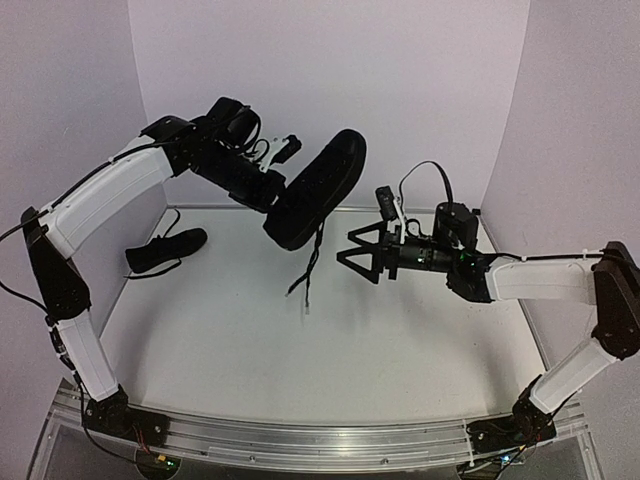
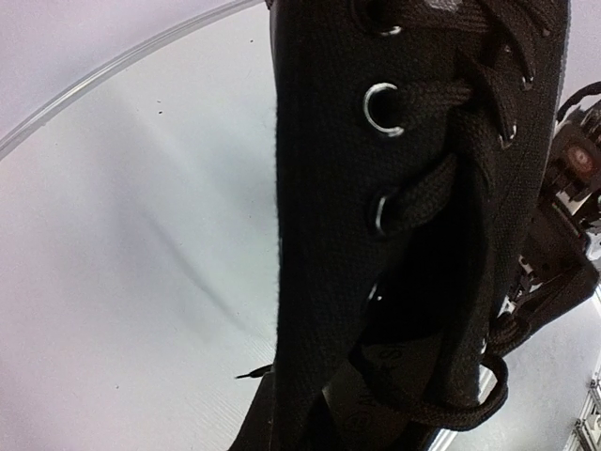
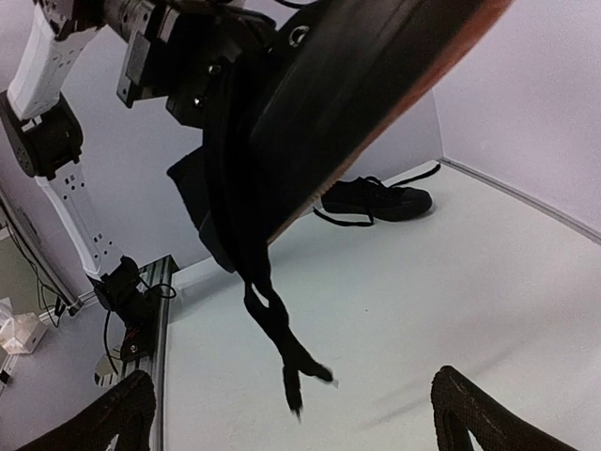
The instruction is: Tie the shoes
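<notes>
My left gripper (image 1: pixel 268 192) is shut on one black shoe (image 1: pixel 322 188) and holds it in the air, sole turned toward the right arm. In the left wrist view the shoe's laced upper (image 2: pixel 329 188) fills the frame, and my left gripper (image 2: pixel 324 406) clamps its side wall. Its twisted laces (image 1: pixel 307 268) hang loose above the table; the right wrist view shows the laces (image 3: pixel 277 329) dangling below the sole (image 3: pixel 376 85). My right gripper (image 1: pixel 353 251) stands open just right of the laces, and in its own view my right gripper (image 3: pixel 296 425) holds nothing. The other shoe (image 1: pixel 165 250) lies at the left; the right wrist view shows this shoe (image 3: pixel 376 200) too.
White walls enclose the white table (image 1: pixel 330 340) at the back and on both sides. An aluminium rail (image 1: pixel 320 440) carrying the arm bases runs along the near edge. The left arm (image 3: pixel 52 113) stands tall at the left.
</notes>
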You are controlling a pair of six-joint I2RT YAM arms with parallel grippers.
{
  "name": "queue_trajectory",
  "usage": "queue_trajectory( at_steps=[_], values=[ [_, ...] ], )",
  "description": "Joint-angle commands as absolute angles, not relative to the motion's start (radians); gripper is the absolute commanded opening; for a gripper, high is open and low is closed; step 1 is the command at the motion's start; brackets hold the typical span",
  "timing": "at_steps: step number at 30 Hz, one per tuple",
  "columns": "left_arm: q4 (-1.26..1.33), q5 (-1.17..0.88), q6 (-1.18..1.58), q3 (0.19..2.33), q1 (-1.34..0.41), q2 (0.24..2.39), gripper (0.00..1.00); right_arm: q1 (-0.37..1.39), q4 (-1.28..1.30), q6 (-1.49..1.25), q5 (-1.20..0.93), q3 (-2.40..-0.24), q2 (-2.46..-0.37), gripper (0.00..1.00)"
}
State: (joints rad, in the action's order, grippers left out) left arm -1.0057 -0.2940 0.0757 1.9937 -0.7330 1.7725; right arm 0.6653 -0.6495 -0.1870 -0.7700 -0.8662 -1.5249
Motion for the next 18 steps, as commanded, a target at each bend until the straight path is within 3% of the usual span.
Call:
queue_trajectory(
  at_steps=[1, 12, 18],
  values=[
    [-0.901, -0.380, 0.064, 2.013, -0.733, 1.656, 0.00, 0.719, -0.740, -0.092, -0.766, -0.929, -1.583, 0.98],
    [-0.863, -0.452, 0.073, 2.032, -0.734, 1.627, 0.00, 0.761, -0.795, -0.038, -0.731, -1.000, -1.687, 0.90],
    [-0.839, -0.454, 0.098, 2.022, -0.734, 1.603, 0.00, 0.806, -0.820, -0.035, -0.734, -1.044, -1.759, 0.71]
  ],
)
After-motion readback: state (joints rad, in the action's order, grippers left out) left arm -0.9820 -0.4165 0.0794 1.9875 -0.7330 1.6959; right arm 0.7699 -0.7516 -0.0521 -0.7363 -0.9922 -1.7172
